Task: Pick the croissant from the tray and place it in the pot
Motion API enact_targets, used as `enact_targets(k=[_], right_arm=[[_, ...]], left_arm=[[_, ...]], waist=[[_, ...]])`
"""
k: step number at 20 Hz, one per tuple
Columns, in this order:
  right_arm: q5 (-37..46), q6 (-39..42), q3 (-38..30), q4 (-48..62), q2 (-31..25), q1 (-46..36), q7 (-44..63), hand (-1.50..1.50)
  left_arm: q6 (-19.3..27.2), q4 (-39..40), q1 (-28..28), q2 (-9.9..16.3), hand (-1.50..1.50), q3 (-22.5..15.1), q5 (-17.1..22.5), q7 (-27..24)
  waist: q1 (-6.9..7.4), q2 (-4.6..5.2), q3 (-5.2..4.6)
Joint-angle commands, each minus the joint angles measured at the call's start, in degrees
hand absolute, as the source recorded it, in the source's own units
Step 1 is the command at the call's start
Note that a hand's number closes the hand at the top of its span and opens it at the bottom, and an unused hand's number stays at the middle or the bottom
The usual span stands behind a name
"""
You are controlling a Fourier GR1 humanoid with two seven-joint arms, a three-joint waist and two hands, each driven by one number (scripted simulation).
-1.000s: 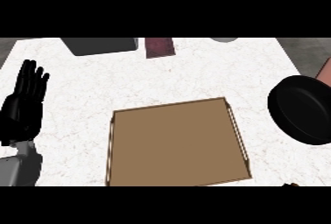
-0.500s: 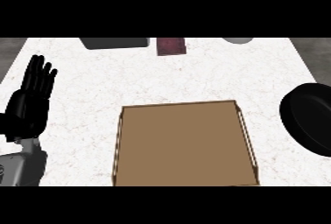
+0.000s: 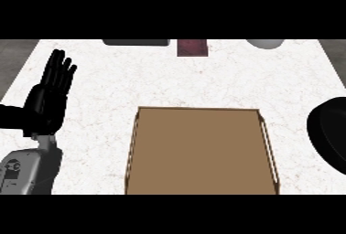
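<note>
A brown wooden tray lies on the white marble counter at the lower middle of the head view, and nothing shows on it. No croissant is visible anywhere. The black pot is cut off by the right edge, to the right of the tray. My left hand rests open at the left, fingers straight and pointing up, well clear of the tray. The right hand does not show.
Along the counter's far edge sit a dark grey flat object, a dark red rectangular item and a pale grey rounded object. The counter ends at the left and right sides.
The view has turned left: the tray, the pot and the far objects have all shifted right in the picture. My left hand keeps its open pose.
</note>
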Motion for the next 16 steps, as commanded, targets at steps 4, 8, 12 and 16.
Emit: enact_targets(k=[4, 8, 12, 16], right_arm=[[4.7, 3.43, 6.36, 19.95, -3.36, -13.59, -12.75, 1.5], [10.69, -2.46, 12.48, 24.79, 0.3, -19.65, -11.97, 1.5], [15.22, 0.19, 18.81, 29.52, 0.69, -23.17, -9.57, 1.5], [16.68, 5.47, 22.88, 34.78, -0.07, -24.19, -11.82, -1.5]], left_arm=[[0.0, 1.11, -1.24, -1.9, 0.0, -1.61, -0.36, -0.26], [-1.87, 1.04, -0.84, -0.34, 0.0, -0.86, 0.33, -0.61], [-0.67, 2.52, -2.46, -1.61, 0.0, -1.36, -0.66, -1.69], [-0.72, 0.99, -0.52, -0.95, 0.0, -1.2, -0.95, -1.28]], waist=[[1.25, 0.06, -0.05], [2.22, 0.22, -0.03], [2.4, 0.54, -0.03], [2.55, 0.35, 0.02]])
